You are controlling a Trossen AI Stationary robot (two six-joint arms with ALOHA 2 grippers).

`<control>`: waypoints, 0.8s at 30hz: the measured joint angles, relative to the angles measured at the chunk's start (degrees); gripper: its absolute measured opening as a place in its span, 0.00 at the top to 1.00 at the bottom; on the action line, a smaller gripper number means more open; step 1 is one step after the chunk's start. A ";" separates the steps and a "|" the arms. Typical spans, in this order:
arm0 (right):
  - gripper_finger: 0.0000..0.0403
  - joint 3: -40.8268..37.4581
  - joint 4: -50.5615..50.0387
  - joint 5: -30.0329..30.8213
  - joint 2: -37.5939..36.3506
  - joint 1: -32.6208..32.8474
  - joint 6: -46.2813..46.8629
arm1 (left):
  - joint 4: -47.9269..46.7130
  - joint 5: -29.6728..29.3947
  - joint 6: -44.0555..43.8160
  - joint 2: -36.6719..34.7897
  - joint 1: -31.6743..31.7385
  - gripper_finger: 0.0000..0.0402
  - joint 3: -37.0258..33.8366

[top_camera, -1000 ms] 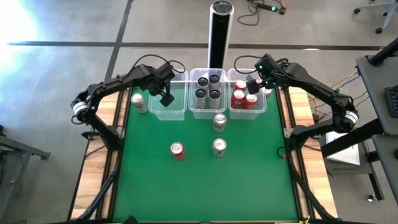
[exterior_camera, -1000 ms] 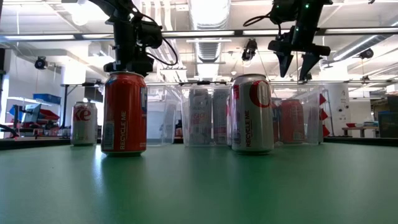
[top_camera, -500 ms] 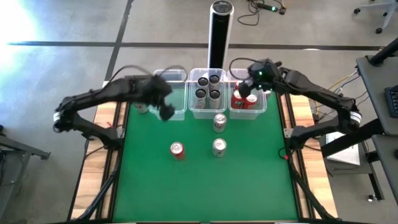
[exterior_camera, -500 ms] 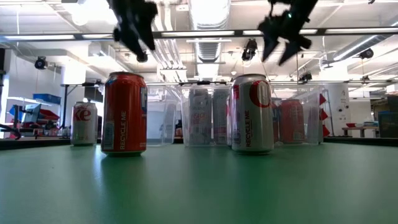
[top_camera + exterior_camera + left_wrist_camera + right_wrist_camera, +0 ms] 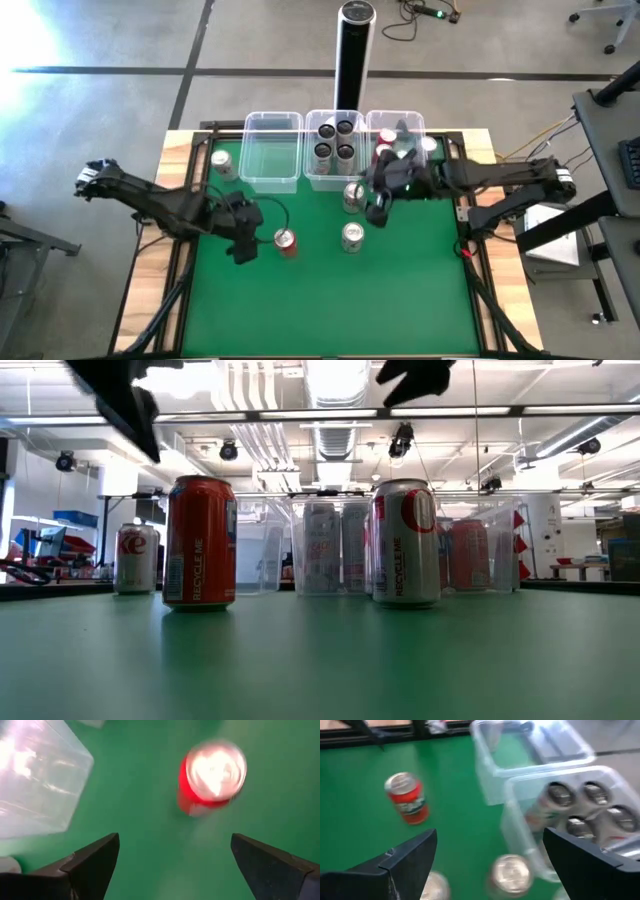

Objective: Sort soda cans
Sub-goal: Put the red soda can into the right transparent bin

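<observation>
Reaching over the green mat, both arms are low and inside the work area. The left gripper hovers just beside the lone red can, fingers spread wide and holding nothing; in the left wrist view the red can stands upright ahead of the gap, offset to one side and not yet between the fingers. The right gripper is above the mat beside a silver can that stands just in front of the middle bin, also released and empty. A 2nd silver can stands nearer the table centre, and a 3rd sits beside the left bin, which looks empty.

Sorted so far: 4 dark cans in the middle bin, red cans in the right bin; count there unclear because the arm covers part of it.

Judgement: step in hand is the approach to grasp.
- Left: centre the red can between the fingers before descending; it is off-axis now.
- Grip mid-body and keep the can upright.
- Right: the silver can stands close to the bin wall, so come down from the open side to avoid nudging the bin.
</observation>
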 joint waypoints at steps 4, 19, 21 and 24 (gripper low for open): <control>0.11 0.00 -0.16 0.27 2.85 2.58 4.74 | 7.61 1.13 1.14 1.14 -0.34 0.09 -6.48; 0.11 0.00 -3.35 -1.68 8.76 5.90 6.53 | 30.13 1.40 3.16 13.09 -0.22 0.09 -13.62; 0.11 0.00 -4.14 -3.26 9.30 5.90 6.29 | 33.31 1.47 3.54 14.76 -0.18 0.09 -13.62; 0.11 0.00 -4.23 -5.57 10.98 6.13 6.30 | 38.34 2.90 4.65 17.51 0.24 0.09 -13.59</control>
